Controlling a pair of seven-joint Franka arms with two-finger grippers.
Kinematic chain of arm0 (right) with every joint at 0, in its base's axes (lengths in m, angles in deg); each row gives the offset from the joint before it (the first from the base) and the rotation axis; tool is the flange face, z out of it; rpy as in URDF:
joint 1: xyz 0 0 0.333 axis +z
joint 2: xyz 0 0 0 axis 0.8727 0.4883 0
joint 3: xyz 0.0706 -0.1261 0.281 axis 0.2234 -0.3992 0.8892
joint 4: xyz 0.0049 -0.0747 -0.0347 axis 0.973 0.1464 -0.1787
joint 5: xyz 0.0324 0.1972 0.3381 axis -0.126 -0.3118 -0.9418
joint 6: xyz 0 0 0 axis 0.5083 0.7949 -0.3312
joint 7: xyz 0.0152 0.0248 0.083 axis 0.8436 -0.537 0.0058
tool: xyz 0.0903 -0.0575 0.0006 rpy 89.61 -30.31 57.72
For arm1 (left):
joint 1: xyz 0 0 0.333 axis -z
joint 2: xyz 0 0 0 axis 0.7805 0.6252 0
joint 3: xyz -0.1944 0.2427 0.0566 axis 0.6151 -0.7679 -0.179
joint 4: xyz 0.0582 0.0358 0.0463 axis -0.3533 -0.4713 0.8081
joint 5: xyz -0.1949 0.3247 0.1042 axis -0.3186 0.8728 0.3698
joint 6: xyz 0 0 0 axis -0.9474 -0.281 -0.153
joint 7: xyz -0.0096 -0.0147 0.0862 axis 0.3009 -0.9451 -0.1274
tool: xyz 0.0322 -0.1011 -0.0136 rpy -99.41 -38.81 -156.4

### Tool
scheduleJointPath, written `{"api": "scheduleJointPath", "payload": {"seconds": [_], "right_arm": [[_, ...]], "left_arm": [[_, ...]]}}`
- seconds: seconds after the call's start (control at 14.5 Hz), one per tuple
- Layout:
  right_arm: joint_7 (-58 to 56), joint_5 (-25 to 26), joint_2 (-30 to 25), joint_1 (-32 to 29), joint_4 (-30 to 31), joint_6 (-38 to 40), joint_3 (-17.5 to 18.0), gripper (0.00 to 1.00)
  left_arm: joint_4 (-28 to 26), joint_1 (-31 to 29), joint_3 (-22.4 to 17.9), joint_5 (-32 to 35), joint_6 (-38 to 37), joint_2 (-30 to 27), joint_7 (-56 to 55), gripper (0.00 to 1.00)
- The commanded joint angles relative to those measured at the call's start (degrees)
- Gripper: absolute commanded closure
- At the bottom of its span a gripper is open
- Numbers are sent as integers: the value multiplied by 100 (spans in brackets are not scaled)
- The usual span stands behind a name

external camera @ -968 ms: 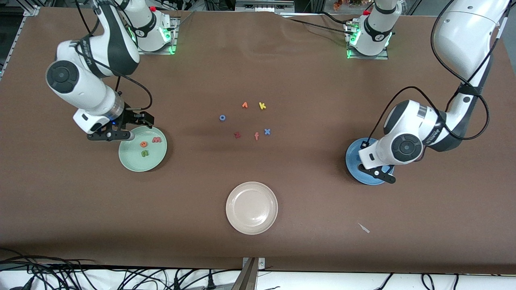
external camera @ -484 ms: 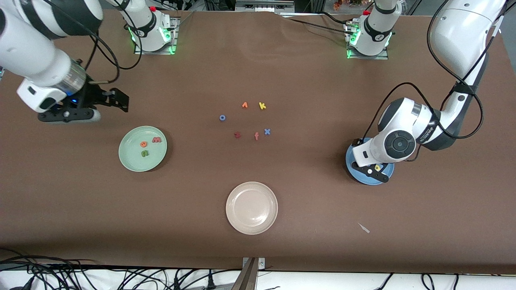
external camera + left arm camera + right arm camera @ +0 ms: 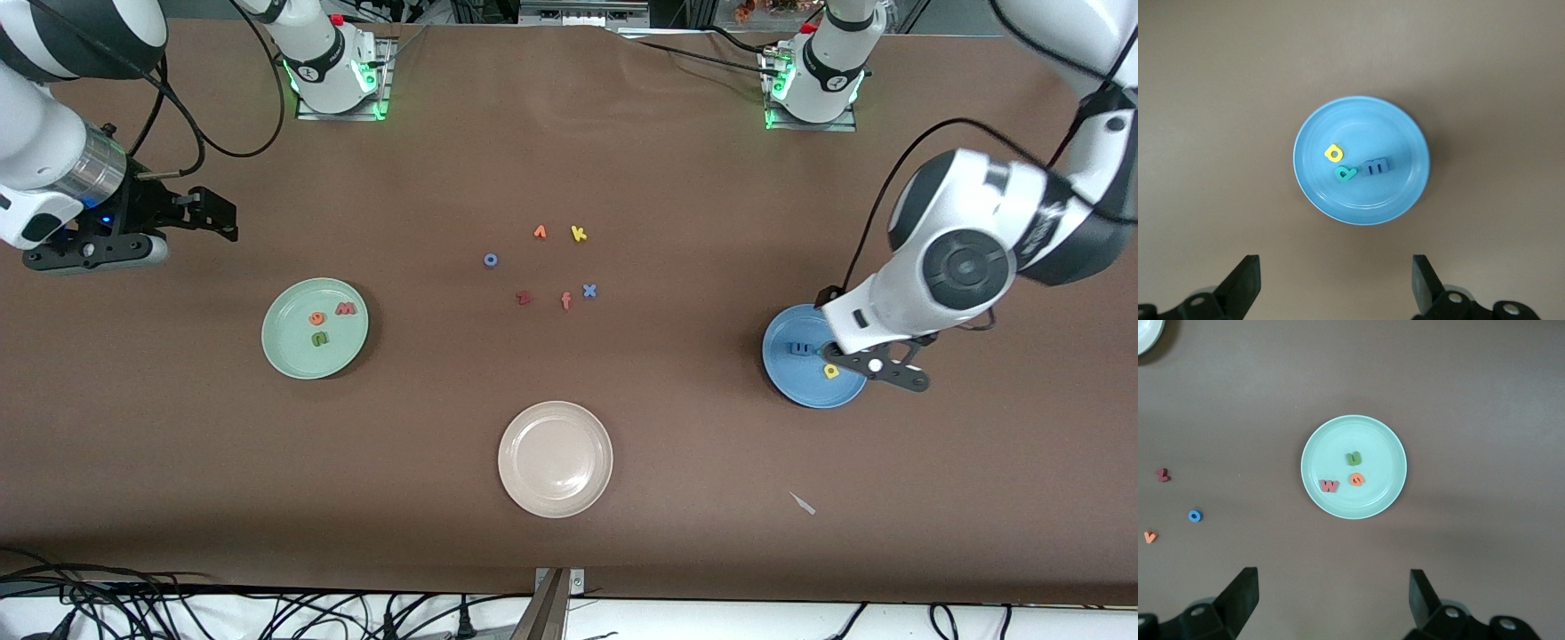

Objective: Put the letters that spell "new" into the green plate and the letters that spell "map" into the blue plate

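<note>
Your left gripper has risen off the blue plate, fingers wide, empty, leaving 3 letters: m, p, a. Your right gripper waits spread, empty; green plate unchanged.

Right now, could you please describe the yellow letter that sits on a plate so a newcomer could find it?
Find the blue plate at the left arm's end of the table. Three letters lie in it; the yellow a sits beside the teal p, the only yellow one there.
</note>
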Motion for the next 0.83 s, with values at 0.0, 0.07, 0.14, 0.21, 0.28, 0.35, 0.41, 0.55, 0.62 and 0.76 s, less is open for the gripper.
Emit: {"api": "scheduleJointPath", "payload": {"seconds": [0.0,0.07,0.14,0.21,0.28,0.35,0.41,0.55,0.62,0.76], "right_arm": [[-91,-100,75,0,-373,389,-17,0],[-91,-100,119,0,-488,486,-17,0],[-91,-100,137,0,-567,540,-17,0],[-91,-91,155,0,-568,531,-17,0],[-109,-73,224,0,-586,514,-8,0],[-109,-38,303,0,-655,514,-8,0],[-109,-38,339,-17,-761,531,-8,0],[-118,-21,409,-53,-884,531,-8,0],[-118,-3,410,-53,-893,549,-8,0],[-57,15,479,-35,-911,540,1,0]], "left_arm": [[449,165,-537,-741,-269,-495,18,0],[431,479,-967,-882,-269,-768,45,0],[274,639,-1424,-1084,-243,-1101,62,0],[64,763,-1803,-1477,-104,-1409,54,0],[-95,1095,-2355,-1882,-41,-1673,-7,0],[-157,1515,-2987,-2025,-41,-1798,1,0],[-193,1824,-3463,-2061,-14,-1834,18,0],[-490,1950,-3555,-2018,55,-2069,1,0],[-840,2011,-3547,-1991,308,-2298,10,0],[-1186,1898,-3547,-2131,591,-2519,27,0]]}}
